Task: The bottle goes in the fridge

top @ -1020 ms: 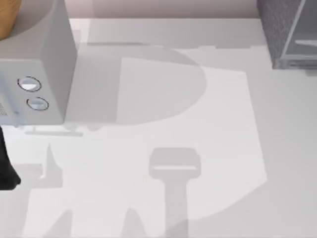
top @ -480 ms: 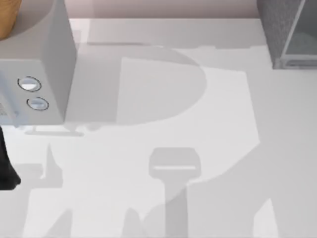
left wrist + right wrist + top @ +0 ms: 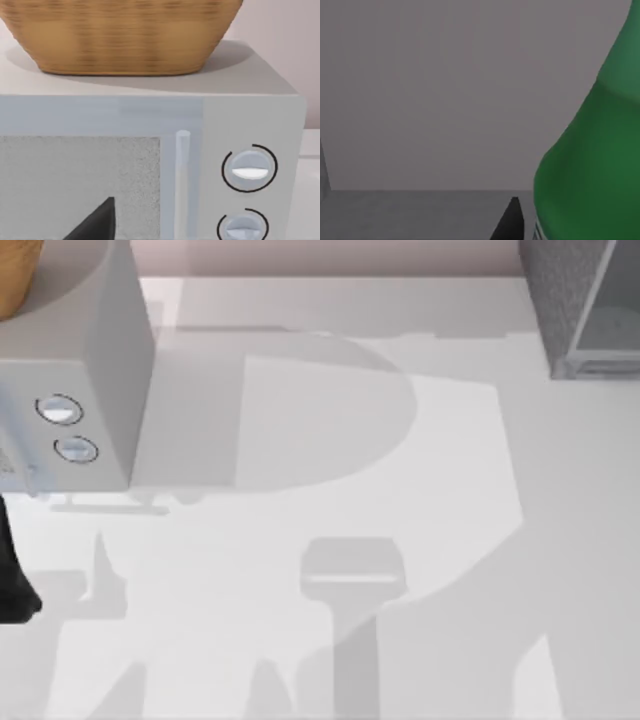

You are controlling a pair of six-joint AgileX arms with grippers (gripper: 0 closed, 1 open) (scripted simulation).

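Green bottle [image 3: 592, 165] close against the right gripper's dark fingertip [image 3: 509, 221] before a plain grey wall — grip cannot be told, fridge [image 3: 585, 310] at the table's [image 3: 330, 440] far right corner, left arm [image 3: 12, 575] parked at the left edge, facing the dial box [image 3: 240, 150] under a basket [image 3: 120, 35].

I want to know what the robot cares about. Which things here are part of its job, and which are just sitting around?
Part of the job:
- bottle, green, close by the right hand
- fridge, dark grey, at the table's far right corner

Just sitting around:
- box with two dials, at the left
- basket on top of that box
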